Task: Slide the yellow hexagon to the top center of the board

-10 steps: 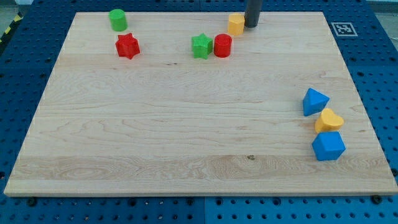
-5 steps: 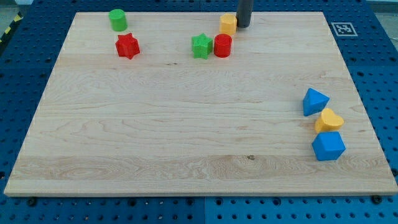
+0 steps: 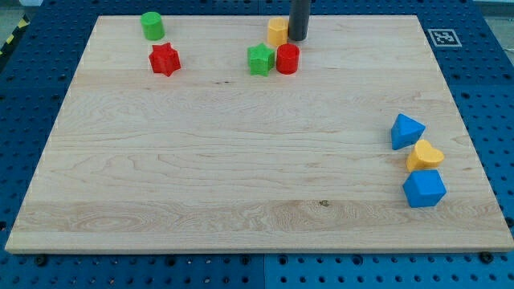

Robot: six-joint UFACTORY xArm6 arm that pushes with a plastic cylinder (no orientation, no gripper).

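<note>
My tip [image 3: 298, 38] sits at the view's top, pressed against the right side of the yellow hexagon [image 3: 277, 31]; the rod above it is dark, smooth and straight; there is no pincer on this arm, so nothing stands apart or together. The yellow hexagon is near the top centre of the pale wooden worktop [image 3: 241, 160], whose grain runs side to side; just below it sit a green star [image 3: 259, 59] and a red cylinder [image 3: 287, 59], narrowly apart. Over at the top left, a green cylinder [image 3: 151, 25] with a red star [image 3: 164, 59] beneath it; at the right edge, a blue pyramid-like block [image 3: 406, 131], a yellow heart [image 3: 424, 155] and a blue cube [image 3: 423, 189] in a tight column; a perforated blue table [image 3: 32, 96] surrounds everything.
</note>
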